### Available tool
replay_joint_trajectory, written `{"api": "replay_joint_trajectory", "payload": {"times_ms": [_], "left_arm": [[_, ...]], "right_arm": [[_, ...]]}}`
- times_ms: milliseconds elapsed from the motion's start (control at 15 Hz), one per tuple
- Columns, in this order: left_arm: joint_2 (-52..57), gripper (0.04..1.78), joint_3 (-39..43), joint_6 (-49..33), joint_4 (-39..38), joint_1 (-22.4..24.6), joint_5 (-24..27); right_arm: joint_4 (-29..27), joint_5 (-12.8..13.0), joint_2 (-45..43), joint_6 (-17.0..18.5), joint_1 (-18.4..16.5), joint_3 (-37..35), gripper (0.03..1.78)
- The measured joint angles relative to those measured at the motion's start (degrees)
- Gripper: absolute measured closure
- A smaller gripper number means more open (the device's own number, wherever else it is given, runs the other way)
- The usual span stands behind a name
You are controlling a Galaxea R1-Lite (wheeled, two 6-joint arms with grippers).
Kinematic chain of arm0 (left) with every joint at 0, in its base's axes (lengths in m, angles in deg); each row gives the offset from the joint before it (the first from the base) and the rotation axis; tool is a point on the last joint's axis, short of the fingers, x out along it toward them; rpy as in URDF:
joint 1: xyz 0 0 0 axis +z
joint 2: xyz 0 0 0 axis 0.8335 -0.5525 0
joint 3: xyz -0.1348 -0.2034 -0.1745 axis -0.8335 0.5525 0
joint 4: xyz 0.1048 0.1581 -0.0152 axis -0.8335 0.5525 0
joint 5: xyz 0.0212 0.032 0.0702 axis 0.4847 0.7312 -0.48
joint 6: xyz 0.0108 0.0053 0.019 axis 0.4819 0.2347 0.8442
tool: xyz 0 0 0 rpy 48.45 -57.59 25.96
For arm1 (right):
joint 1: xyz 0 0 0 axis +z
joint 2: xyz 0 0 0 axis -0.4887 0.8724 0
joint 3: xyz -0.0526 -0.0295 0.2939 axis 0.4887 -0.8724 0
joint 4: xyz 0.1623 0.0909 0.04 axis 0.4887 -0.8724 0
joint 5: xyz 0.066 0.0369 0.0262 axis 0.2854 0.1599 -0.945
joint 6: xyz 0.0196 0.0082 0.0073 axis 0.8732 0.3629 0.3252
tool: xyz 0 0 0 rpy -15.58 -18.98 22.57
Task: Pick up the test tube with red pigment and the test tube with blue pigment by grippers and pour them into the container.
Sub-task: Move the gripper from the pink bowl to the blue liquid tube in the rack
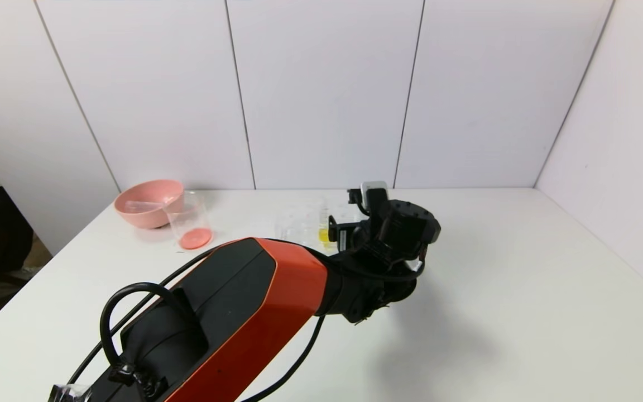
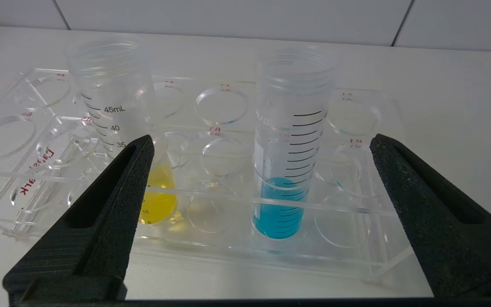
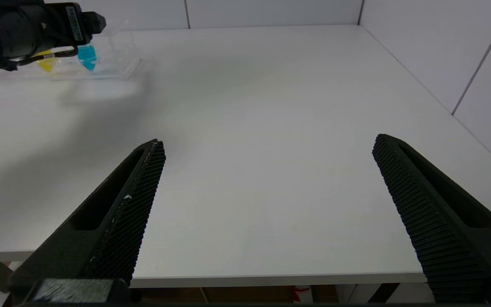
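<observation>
Red liquid already lies in the beaker (image 1: 190, 226) beside the pink bowl (image 1: 148, 202), so the red pour looks done. The blue-pigment tube (image 2: 288, 170) stands in the clear rack (image 2: 358, 251), untouched, near the yellow-liquid tube (image 2: 117, 140). The left tool (image 2: 256, 179), wide open and empty, faces it. The right tool (image 3: 267, 170), open and empty, hangs at the surface's (image 3: 271, 106) near edge.

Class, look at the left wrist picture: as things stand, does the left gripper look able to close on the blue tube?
Probably yes. The left gripper is open, the test tube with blue pigment stands upright in the rack between its fingers, and nothing stands between them. The yellow tube stands near one finger.
</observation>
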Motion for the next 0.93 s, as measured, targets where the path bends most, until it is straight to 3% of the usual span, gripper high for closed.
{"api": "replay_joint_trajectory", "payload": {"times_ms": [933], "left_arm": [[-3.0, 0.04, -4.7, 1.5, -0.1, -0.1, 0.0]], "right_arm": [[0.0, 0.0, 0.0, 0.0, 0.0, 0.0, 0.04]]}}
